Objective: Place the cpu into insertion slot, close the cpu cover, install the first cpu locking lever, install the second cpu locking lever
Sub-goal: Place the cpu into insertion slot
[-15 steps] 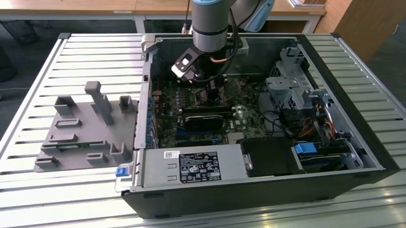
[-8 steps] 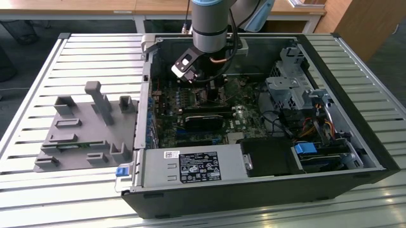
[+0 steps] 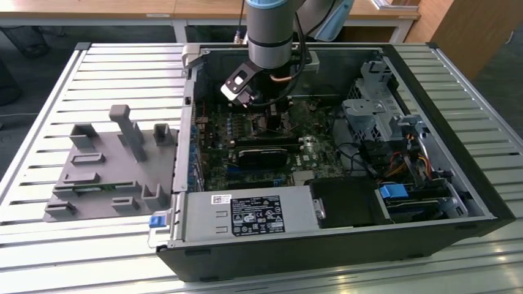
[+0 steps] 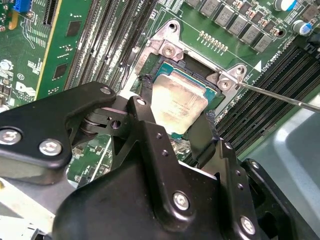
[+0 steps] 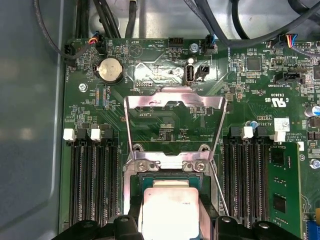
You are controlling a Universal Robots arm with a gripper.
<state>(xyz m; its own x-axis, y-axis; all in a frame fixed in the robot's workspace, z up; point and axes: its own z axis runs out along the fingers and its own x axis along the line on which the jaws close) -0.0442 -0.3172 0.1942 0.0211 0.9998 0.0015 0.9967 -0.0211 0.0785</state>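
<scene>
Holding the cpu (image 4: 177, 107) in the hand (image 4: 179, 102), wide around it, right at the insertion slot (image 4: 165, 70) beneath. No release yet. Ahead of the hand, an upright, open cpu cover (image 5: 173, 100); closing it and both locking levers (image 4: 280, 96) left.

An open black computer case (image 3: 327, 254) lies on a slatted metal table (image 3: 41, 110), with a grey moulded fixture (image 3: 106, 174) just beside it on the exterior view's left. Inside, a silver power supply (image 3: 204, 220) bears a dark label (image 3: 255, 215). In the first wrist view a coin battery (image 5: 110, 70) sits on the green board (image 5: 250, 90), near long black memory slots (image 5: 90, 185).
</scene>
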